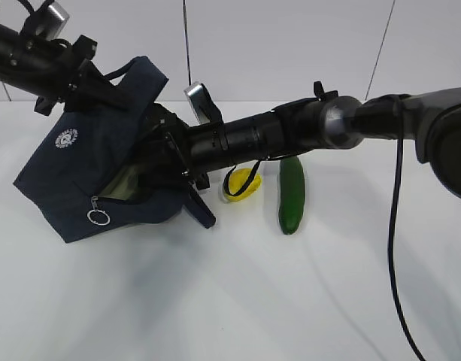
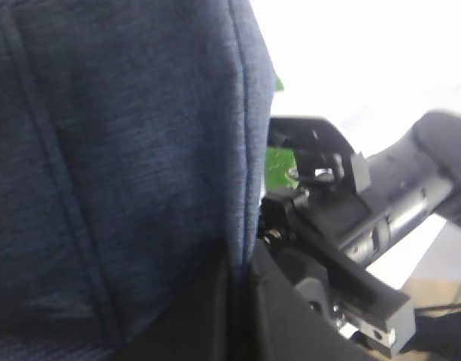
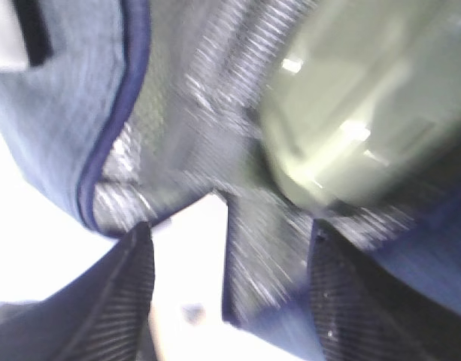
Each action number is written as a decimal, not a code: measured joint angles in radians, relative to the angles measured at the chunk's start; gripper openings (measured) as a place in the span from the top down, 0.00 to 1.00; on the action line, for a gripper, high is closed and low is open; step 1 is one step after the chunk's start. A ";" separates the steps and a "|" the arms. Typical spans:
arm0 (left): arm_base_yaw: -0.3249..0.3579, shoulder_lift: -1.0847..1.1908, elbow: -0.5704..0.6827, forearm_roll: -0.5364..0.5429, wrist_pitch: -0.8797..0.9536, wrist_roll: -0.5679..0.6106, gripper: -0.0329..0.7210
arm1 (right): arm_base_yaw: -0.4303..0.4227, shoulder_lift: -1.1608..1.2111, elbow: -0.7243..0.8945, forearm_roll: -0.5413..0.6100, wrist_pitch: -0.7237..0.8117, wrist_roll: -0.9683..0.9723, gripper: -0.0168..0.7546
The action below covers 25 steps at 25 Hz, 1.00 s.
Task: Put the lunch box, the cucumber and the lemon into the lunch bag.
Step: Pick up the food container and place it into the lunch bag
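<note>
Lunch box (image 3: 365,113) is sitting inside the lunch bag (image 1: 80,188); right pincer (image 3: 230,293), jaws apart, should be backing out toward 3 o'clock while the left pincer, clamped together on the bag's top, is holding it open.

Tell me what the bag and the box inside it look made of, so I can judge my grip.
The bag looks like woven navy fabric, matte and soft: the weave shows in the left wrist view, and it sags and folds. Its lining seems to be a silvery, shiny sheet. The box appears to have a smooth, glossy, pale green lid that catches highlights, probably plastic; the blur leaves the rest of it unclear.
</note>
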 joint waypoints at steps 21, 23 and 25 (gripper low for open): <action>0.068 0.000 0.000 -0.035 0.128 0.000 0.96 | 0.000 -0.107 -0.499 -1.045 0.090 0.701 0.36; 0.068 0.000 0.000 -0.035 0.128 0.000 0.96 | 0.000 -0.145 -0.493 -1.160 0.091 0.753 0.36; 0.068 0.000 0.000 -0.035 0.128 0.000 0.96 | 0.000 -0.191 -0.460 -1.259 0.093 0.778 0.36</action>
